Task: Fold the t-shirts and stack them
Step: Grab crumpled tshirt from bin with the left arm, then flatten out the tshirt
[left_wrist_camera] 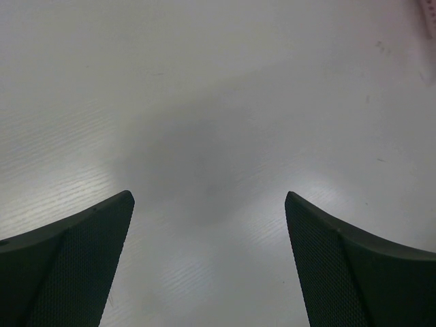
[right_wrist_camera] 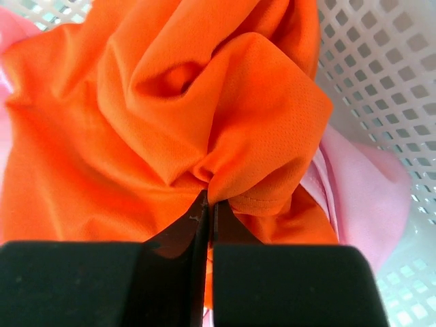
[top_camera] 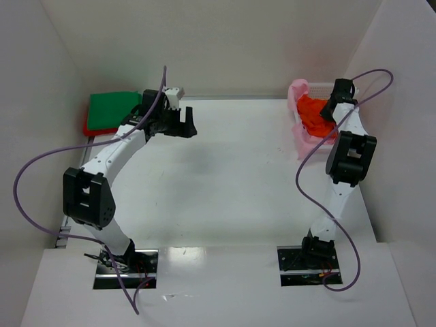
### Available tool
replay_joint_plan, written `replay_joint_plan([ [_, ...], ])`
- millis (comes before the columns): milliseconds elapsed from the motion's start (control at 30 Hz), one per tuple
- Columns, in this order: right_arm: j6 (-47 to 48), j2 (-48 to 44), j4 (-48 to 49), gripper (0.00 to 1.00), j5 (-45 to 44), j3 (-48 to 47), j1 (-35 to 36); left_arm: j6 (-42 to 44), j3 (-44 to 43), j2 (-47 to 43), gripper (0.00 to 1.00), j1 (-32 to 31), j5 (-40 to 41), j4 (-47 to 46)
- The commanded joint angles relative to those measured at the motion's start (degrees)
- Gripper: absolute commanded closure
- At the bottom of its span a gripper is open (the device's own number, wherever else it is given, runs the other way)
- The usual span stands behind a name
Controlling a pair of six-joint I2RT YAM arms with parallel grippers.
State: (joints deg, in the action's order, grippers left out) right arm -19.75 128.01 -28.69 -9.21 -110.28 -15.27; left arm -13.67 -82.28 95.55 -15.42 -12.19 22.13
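We see the right gripper (right_wrist_camera: 208,199) clenched on a fold of the orange tee (right_wrist_camera: 170,116), which lies on the pink tee (right_wrist_camera: 361,197) in the basket (right_wrist_camera: 381,61). The left gripper (left_wrist_camera: 210,197) hangs released above the table (left_wrist_camera: 204,82). The green tee (top_camera: 112,109) lies flat on the red tee (top_camera: 86,127) at far left.

We see a white table (top_camera: 231,184), matte. In the left wrist view its surface shows fine parallel ribbing, probably fluted plastic sheet, though we can't confirm. Plain white panels box it in: back wall (top_camera: 225,48), left wall (top_camera: 30,116), right wall (top_camera: 402,95). Light is diffuse, from above. Soft grey shadow (top_camera: 204,163) mid-table, faint glare (top_camera: 225,253) at the near edge.
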Motion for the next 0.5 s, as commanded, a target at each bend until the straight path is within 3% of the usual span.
replay_joint_plan([
  [0,0.9,-7.8,0.1,1.0,3.8,-1.7,0.2,5.1,-4.5,0.0,0.01,0.1,-15.0,-0.5],
  [33,1.5,-14.2,1.4,1.0,6.1,0.7,1.1,7.7,-5.6,0.0,0.01,-0.4,-26.2,-1.0],
  [67,2.2,-16.4,1.4,1.0,7.0,1.2,2.5,10.1,-5.6,0.0,0.01,-1.4,-28.6,-1.0],
  [167,2.2,-22.8,0.8,1.0,8.9,1.8,5.2,12.8,-7.8,0.0,0.01,-4.4,-30.4,-1.0],
  [367,1.1,-37.6,-3.1,1.0,7.6,1.8,18.4,15.1,-8.6,-0.5,0.01,-9.4,-36.0,-4.8],
  [467,-3.4,-43.1,-3.1,1.0,14.9,5.7,23.2,12.2,-8.0,0.7,0.01,-14.2,-33.7,-13.3],
])
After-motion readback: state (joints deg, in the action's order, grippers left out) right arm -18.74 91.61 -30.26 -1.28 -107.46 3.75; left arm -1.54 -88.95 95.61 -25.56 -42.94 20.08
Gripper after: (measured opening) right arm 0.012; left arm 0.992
